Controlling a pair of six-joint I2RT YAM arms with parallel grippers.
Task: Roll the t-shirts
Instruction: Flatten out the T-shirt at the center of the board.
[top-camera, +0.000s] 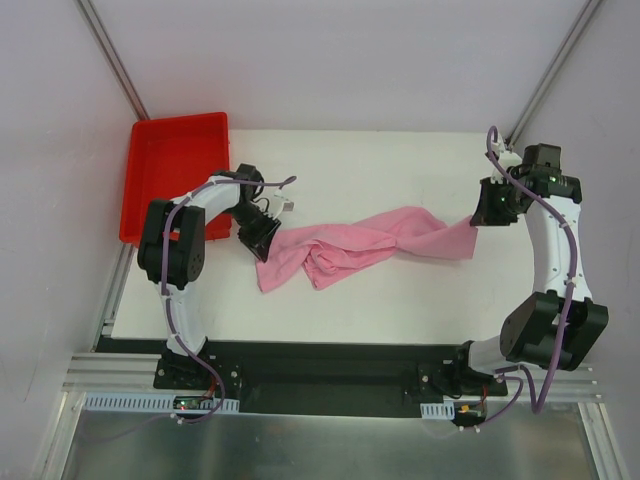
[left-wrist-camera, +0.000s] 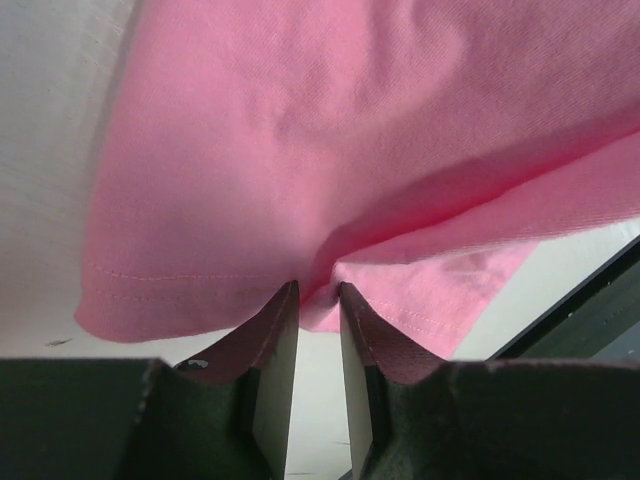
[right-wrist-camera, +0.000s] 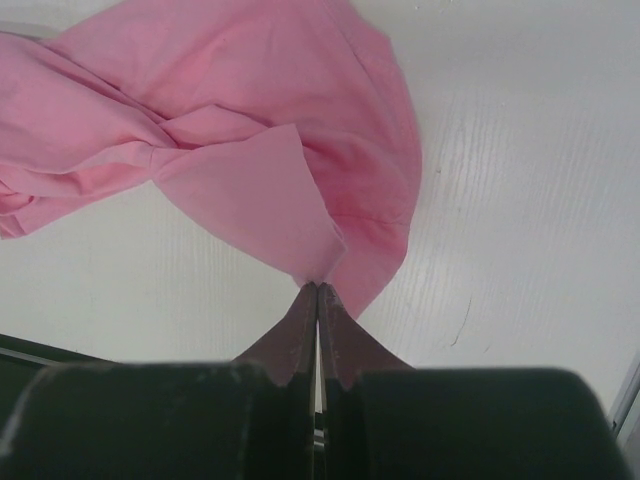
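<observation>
Right pincer (right-wrist-camera: 318, 287) — clenched tight on a corner of the pink t-shirt (top-camera: 370, 245). Left pincer (left-wrist-camera: 315, 288) — fingers only narrowly apart, with a stitched hem fold not yet nipped between the tips. The soft, thin fabric lies twisted and creased, stretched between both arms across the white desk (top-camera: 400, 170). A red plastic tray (top-camera: 175, 170) sits at the far-left corner.

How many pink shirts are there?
1. The shirt lies twisted on the table, one end between the left tool's still-open fingers, the other pinched by the right tool. None seems hidden.
</observation>
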